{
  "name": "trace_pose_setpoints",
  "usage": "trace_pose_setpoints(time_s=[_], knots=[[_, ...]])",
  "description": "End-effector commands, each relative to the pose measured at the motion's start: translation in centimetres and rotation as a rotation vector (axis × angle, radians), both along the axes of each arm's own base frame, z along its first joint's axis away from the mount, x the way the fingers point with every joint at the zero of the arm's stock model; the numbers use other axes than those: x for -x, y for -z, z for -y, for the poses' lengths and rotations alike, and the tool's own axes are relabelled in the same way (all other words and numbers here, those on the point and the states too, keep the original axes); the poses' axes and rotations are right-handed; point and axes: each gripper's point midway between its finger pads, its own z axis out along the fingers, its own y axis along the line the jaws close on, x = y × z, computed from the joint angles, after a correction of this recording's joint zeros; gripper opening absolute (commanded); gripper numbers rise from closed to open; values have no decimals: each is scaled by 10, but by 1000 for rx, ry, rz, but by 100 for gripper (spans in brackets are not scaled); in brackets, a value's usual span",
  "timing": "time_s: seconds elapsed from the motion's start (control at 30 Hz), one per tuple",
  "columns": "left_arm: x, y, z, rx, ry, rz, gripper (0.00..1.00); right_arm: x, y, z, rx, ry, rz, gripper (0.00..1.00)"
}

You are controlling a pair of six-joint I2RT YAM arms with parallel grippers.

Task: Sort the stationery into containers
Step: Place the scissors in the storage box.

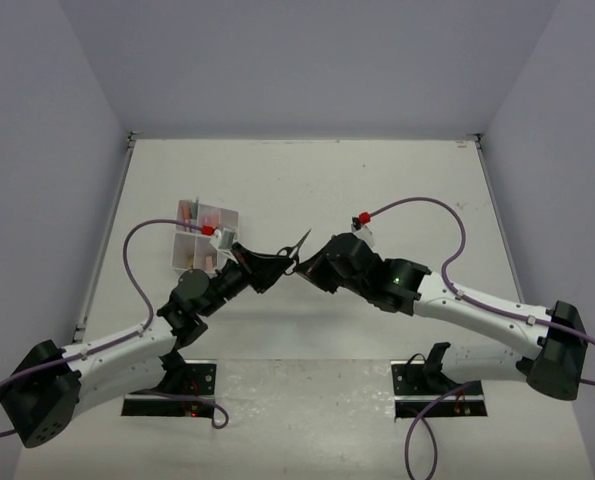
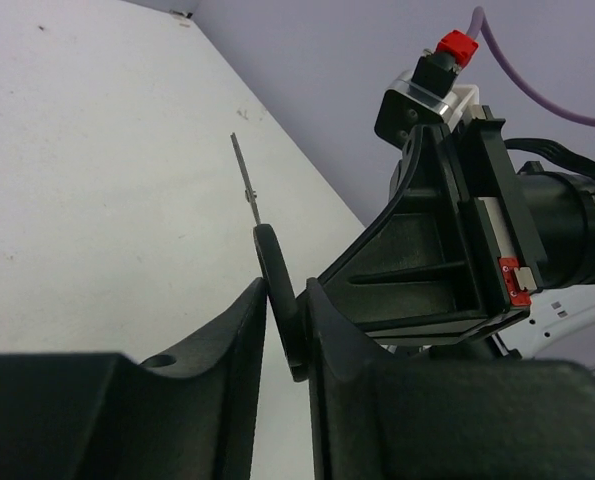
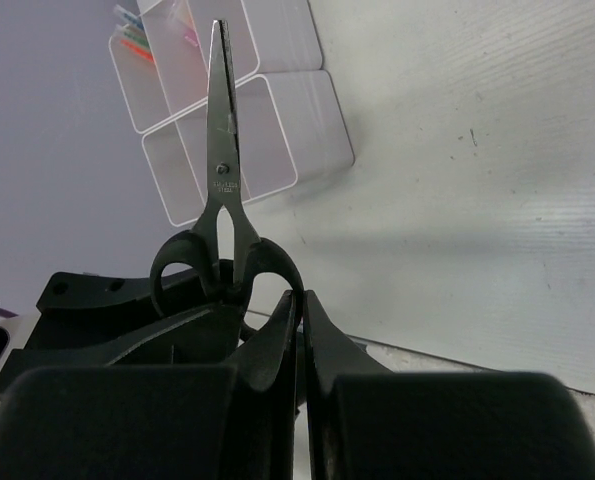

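Scissors (image 1: 296,248) were held above the table (image 1: 397,190) at mid-field, blades together, tips toward 1 o'clock from overhead. Left gripper (image 2: 287,300) was clamped on one black handle loop; right gripper (image 3: 299,305) pinched the other loop's rim, fingers nearly meeting. Stamped lettering under the blade pivot was too small to read. Organiser box (image 1: 189,252) sat at 9 o'clock of the scissors, pink and orange markers (image 3: 137,42) in a far compartment
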Motion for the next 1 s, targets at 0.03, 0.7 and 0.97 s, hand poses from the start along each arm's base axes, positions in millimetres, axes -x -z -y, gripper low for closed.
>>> trace_pose_setpoints(time_s=[0.03,0.7,0.97], knots=[[-2,-11,-1,44,-19,25,0,-7,-22,-5,-49,51,30,0],[-20,-19,-92,-752,-313,-209,0,3,-6,79,88,151,145,89],[-5,-21,-117,-1000,-267,-286,0,13,-2,134,80,251,194,96]])
